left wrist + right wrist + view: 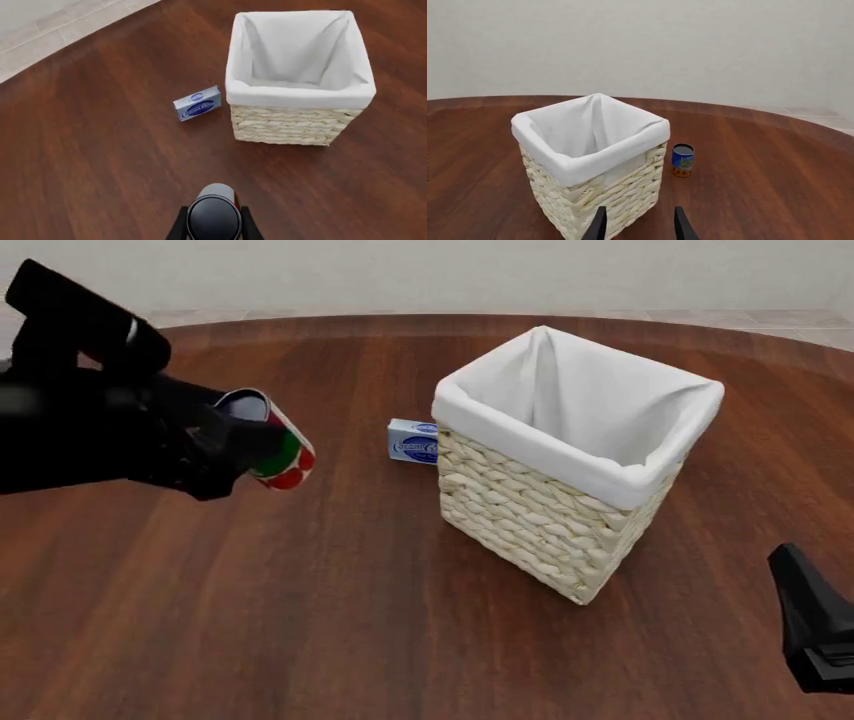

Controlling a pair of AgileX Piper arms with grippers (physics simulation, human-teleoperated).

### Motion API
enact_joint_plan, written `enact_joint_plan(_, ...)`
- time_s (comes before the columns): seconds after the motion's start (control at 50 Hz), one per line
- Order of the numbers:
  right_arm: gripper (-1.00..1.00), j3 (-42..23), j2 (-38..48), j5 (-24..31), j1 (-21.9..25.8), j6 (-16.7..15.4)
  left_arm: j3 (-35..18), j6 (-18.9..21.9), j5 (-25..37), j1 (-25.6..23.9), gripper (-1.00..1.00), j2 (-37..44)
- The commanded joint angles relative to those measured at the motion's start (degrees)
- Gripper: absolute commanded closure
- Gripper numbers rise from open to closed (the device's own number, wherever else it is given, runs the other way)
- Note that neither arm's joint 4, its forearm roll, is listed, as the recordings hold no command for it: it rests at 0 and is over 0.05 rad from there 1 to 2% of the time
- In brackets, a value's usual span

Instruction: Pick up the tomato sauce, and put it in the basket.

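**Q:** You've got the can (276,447) up in the left gripper (227,445), lifted clear of the table (267,620) and off to the left of the basket (567,540). How's that hold going to behave?

**A:** It's a small tin, so I'd guess stiff and fairly light, with no risk of crushing it. The smooth round wall is the catch, since it could slide or roll in the jaws. You're clamped across the sides, which looks like the right spot, and it's tilted with the grey top facing back toward the arm. Keep the squeeze firm.

**Q:** Room to move?

**A:** Loads. There's bare table between you and the basket, and its mouth is wide open. Mind the near liner (627,480) rim: it stands tall, so come in high. The blue box (412,441) sits just beside the basket's left wall, low enough to pass over. The right gripper (638,222) hangs open, near the basket's right side and holding nothing. There's a blue can (682,160) beyond it too, well out of your path.
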Motion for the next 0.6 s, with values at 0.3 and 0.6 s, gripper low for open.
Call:
enact_joint_plan(0.3, -1.0, 0.1, 0.1, 0.1, 0.2, 0.1, -12.3, 2.7, -2.2, -6.7, 1.0, 8.8)
enact_joint_plan(0.6, -1.0, 0.2, 0.1, 0.3, 0.2, 0.3, -19.1, 3.6, -2.7, -9.6, 1.0, 13.0)
